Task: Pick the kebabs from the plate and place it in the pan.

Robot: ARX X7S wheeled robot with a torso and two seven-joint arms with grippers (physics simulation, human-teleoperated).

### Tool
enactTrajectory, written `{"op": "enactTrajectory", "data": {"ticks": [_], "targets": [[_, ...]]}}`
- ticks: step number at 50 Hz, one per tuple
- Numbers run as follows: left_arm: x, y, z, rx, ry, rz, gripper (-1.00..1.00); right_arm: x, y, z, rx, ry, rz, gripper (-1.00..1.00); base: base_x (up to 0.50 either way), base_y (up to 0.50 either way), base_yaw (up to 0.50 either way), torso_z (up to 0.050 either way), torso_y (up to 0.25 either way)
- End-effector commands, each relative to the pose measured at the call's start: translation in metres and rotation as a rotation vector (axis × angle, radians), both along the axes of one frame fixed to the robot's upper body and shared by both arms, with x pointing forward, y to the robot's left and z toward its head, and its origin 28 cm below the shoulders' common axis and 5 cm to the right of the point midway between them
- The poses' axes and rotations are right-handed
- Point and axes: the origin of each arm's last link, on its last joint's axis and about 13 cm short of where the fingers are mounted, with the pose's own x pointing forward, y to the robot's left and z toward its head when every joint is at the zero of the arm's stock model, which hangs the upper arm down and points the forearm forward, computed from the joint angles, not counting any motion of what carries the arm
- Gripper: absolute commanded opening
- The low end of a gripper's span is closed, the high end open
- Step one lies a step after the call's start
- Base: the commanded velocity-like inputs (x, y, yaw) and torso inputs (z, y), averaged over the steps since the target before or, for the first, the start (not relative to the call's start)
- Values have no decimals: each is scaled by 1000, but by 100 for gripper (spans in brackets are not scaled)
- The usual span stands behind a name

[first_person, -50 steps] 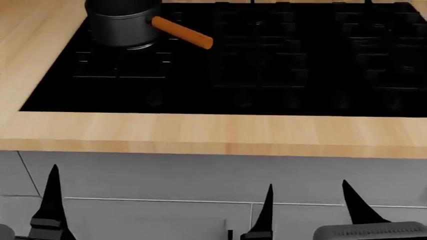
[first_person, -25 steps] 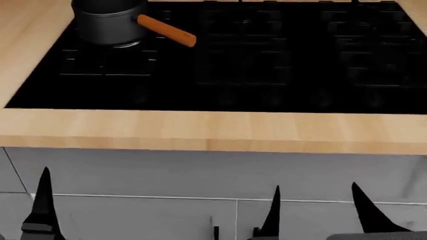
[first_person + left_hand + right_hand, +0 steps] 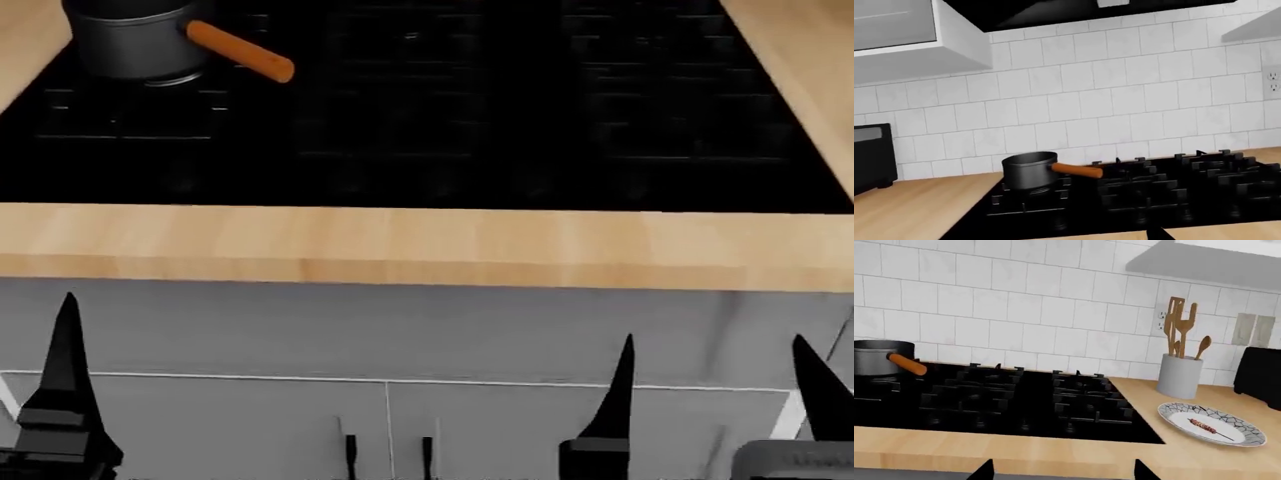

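The kebabs (image 3: 1205,426), one short skewer of reddish-brown chunks, lie on the white plate (image 3: 1174,412) with black mosaic lines, on the wooden counter right of the cooktop; both show only in the right wrist view. The dark pan (image 3: 127,40) with its orange handle (image 3: 240,50) stands on the back left burner and also shows in the left wrist view (image 3: 1029,170) and the right wrist view (image 3: 877,357). My right gripper (image 3: 721,400) is open and empty, low in front of the cabinet. My left gripper (image 3: 1067,236) is open and empty; one of its fingers (image 3: 64,380) shows in the head view.
A black gas cooktop (image 3: 400,100) fills the counter's middle, with a wooden front edge (image 3: 400,245). A pale grey holder (image 3: 1179,376) with wooden spoons (image 3: 1181,330) stands behind the plate. A black appliance (image 3: 1261,377) is at the far right, another (image 3: 871,155) at the far left.
The head view has slid to the right: pan and cooktop have moved left and up in the picture, and wooden counter now shows at the right. Both grippers stay low and open.
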Motion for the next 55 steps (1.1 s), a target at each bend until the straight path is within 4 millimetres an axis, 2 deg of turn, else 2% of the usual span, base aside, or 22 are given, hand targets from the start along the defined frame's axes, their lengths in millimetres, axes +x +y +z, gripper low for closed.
{"op": "enactTrajectory", "data": {"ticks": [1,13,25,28,40,46,51,55], "targets": [[-1,-1,16,9,-34,1,100,-3,-10,18,-23,-25,-56,100,-55,-297,0,0,0],[-2,-4,28,15,-63,0,100,0,-19,36,-39,-53,-89,100,-21,-300,0,0,0],[-5,-3,29,15,-67,-5,100,2,-20,34,-38,-45,-82,100,57,-336,0,0,0],[-4,-5,24,26,-55,-14,100,3,-20,32,-38,-40,-83,100,134,-363,0,0,0],[-7,-1,33,10,-76,10,100,7,-22,34,-36,-37,-76,100,132,-282,0,0,0],[-16,4,35,1,-99,30,100,6,-22,32,-36,-34,-80,100,133,-264,0,0,0],[-28,13,46,-18,-147,67,100,7,-22,31,-33,-34,-78,100,132,-230,0,0,0],[-41,25,62,-64,-213,120,100,8,-21,30,-31,-38,-69,100,131,-212,0,0,0]]}}
